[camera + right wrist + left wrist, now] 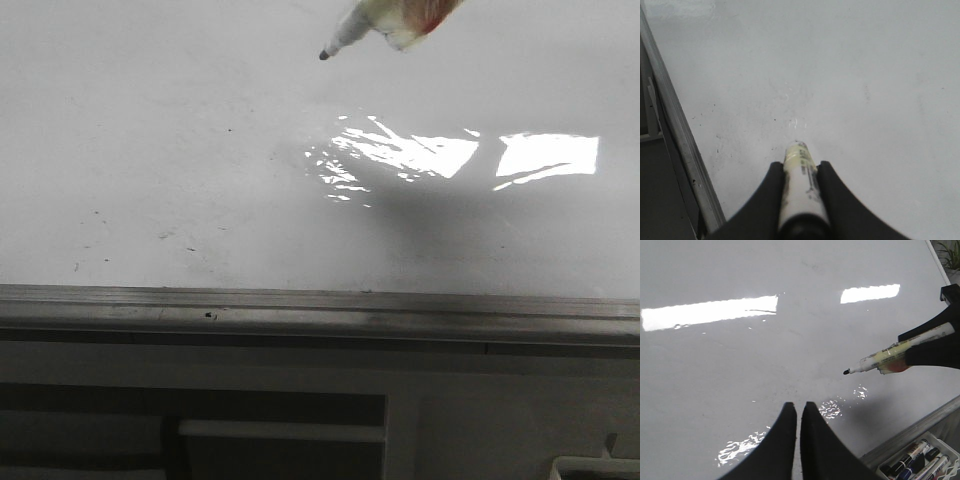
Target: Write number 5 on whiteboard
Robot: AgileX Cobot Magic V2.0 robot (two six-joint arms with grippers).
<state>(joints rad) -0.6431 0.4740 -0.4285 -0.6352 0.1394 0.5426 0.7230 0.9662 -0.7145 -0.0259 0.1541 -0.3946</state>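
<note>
The whiteboard [180,150] is glossy white with glare patches and faint black specks; no drawn number 5 shows on it in any view. My right gripper [800,167] is shut on a white marker [801,190]. The marker [365,25] enters the front view from the top, its black tip hanging just above the board. From the left wrist view the same marker [890,356] sticks out of the right gripper's black fingers [935,352], tip off the surface. My left gripper [798,409] hovers over the board, shut with nothing in it.
A grey aluminium edge strip [320,310] bounds the whiteboard at the near side, with grey panels [480,420] below it. A tray of several spare markers [920,462] sits just past the strip, beside the left gripper.
</note>
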